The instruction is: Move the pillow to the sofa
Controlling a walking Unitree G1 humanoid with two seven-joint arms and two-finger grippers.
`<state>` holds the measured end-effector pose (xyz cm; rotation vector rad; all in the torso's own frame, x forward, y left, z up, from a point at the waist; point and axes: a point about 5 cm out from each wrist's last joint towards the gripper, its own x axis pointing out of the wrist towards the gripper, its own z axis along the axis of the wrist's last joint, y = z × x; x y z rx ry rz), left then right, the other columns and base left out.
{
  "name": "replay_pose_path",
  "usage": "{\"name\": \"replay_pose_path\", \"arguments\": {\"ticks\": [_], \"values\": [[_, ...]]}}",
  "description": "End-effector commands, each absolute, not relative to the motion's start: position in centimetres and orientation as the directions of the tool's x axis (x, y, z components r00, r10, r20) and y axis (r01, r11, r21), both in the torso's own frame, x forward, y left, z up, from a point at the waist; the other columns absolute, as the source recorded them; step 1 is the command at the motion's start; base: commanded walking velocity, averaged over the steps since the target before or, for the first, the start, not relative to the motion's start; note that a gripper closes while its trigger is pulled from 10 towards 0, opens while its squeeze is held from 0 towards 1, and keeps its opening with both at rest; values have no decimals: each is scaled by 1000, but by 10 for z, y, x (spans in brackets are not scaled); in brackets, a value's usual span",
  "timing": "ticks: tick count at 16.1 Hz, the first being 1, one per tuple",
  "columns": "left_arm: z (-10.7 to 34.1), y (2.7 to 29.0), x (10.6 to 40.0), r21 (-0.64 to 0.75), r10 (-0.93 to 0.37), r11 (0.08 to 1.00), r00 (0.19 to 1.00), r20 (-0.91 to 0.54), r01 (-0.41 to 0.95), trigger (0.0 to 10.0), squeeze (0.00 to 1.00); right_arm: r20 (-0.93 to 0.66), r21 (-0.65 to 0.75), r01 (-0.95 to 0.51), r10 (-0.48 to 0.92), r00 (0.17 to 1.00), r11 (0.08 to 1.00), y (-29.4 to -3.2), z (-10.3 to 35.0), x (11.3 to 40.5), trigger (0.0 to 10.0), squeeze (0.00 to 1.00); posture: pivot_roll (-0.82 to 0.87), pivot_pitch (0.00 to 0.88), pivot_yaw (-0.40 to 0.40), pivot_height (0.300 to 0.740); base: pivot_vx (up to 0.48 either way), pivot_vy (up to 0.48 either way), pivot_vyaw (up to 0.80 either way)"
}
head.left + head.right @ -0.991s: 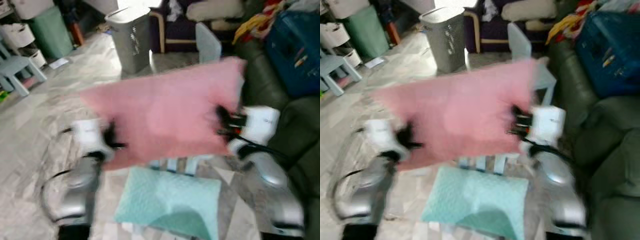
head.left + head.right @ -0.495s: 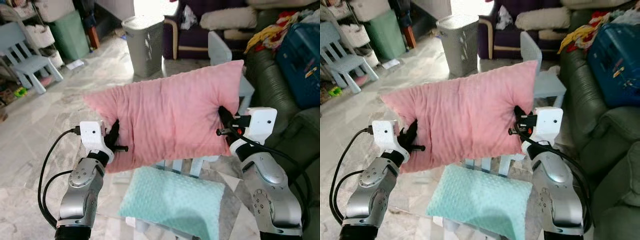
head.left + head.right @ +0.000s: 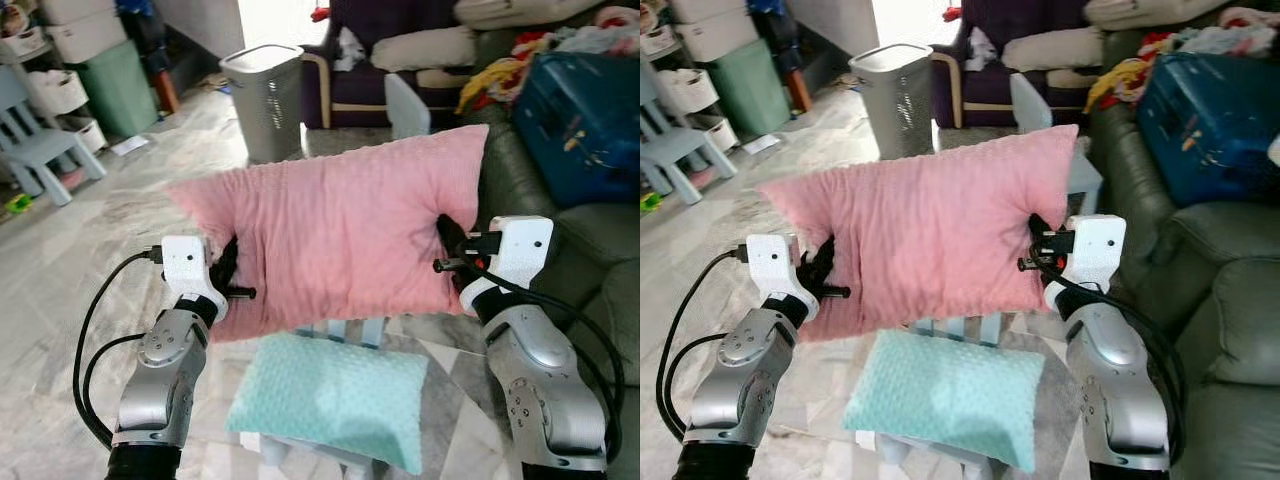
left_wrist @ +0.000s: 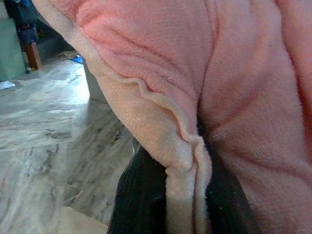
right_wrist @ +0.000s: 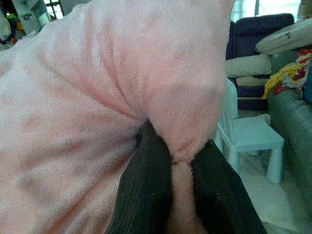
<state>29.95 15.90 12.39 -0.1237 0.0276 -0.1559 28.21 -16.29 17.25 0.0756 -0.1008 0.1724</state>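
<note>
1. right now i have the pink pillow [image 3: 340, 240] held up in the air in front of the chest, above a mint cushion [image 3: 330, 398] that lies on a small pale blue chair [image 3: 350, 330], the pillow apart from both.
2. the left gripper [image 3: 228, 272] is pinched on the pillow's left edge; in the left wrist view both black fingers [image 4: 141, 200] sit either side of a fold of pink seam, so it is closed on fabric.
3. the right gripper [image 3: 447, 245] is clamped the same way on the right edge, a narrow ridge of plush caught between its fingers [image 5: 146, 185] in the right wrist view.
4. the pillow's long axis runs side to side between my two grippers, tilted so its right end rides higher than its left. its broad face is turned toward the head camera.
5. the relation that matters: the dark green sofa [image 3: 560, 200] lies to my right, just beyond the right arm, so the right gripper is the nearer one and the pillow's high right corner already points that way.
6. i judge the carry is mid-way; the pillow is not yet over the seat. part of the sofa holds a blue bag [image 3: 585, 110] and loose clothes [image 3: 505, 65], so i'd aim for the bare cushion nearer me.
7. a grey laundry bin [image 3: 262, 100] and a pale blue chair [image 3: 40, 150] stand well off on the marble floor [image 3: 80, 250].
</note>
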Motion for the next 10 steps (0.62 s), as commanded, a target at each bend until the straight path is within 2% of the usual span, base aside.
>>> {"name": "replay_pose_path", "arguments": {"ticks": [1,2,6,10], "values": [[124,167,299,-118,-118,986,993,-26,114,10000,0,134,70,-173,163,978,982,-162,181,283,10000,0,-171,0,59,740,0,0,0],[123,167,298,-120,-118,986,993,-29,114,10000,0,131,71,-173,162,978,982,-162,180,283,10000,0,-171,0,57,740,0,0,0],[121,165,296,-162,-127,980,991,-41,119,10000,0,124,68,-182,172,977,981,-162,180,282,10000,0,-170,0,54,740,0,0,-780],[119,164,292,-175,-144,976,988,-52,133,10000,0,117,78,-184,174,978,980,-162,178,279,10000,0,-170,0,51,740,0,0,0]]}}
